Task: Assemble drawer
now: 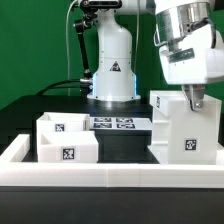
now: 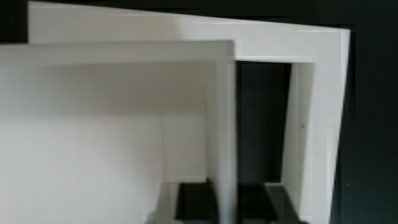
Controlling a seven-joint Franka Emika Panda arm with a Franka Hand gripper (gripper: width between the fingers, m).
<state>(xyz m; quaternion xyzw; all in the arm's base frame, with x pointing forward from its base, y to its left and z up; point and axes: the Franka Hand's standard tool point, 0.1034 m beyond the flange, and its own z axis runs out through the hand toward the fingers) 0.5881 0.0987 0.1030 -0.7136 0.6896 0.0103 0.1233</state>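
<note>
The large cube-shaped housing (image 1: 180,128) stands at the exterior view's right, with tags on its front and left side. My gripper (image 1: 197,100) reaches down onto its top front edge. In the wrist view the gripper (image 2: 237,206) has its dark fingers (image 2: 192,202) on either side of a thin upright white wall of the housing (image 2: 125,110), and they look closed on it. Two small open-top boxes, the rear box (image 1: 47,124) and the front box (image 1: 68,150), stand together at the exterior view's left, apart from the gripper.
The marker board (image 1: 113,123) lies flat between the boxes and the housing. A low white border wall (image 1: 110,176) runs along the front and sides. The arm's white base (image 1: 112,60) stands at the back, with a black stand to its left.
</note>
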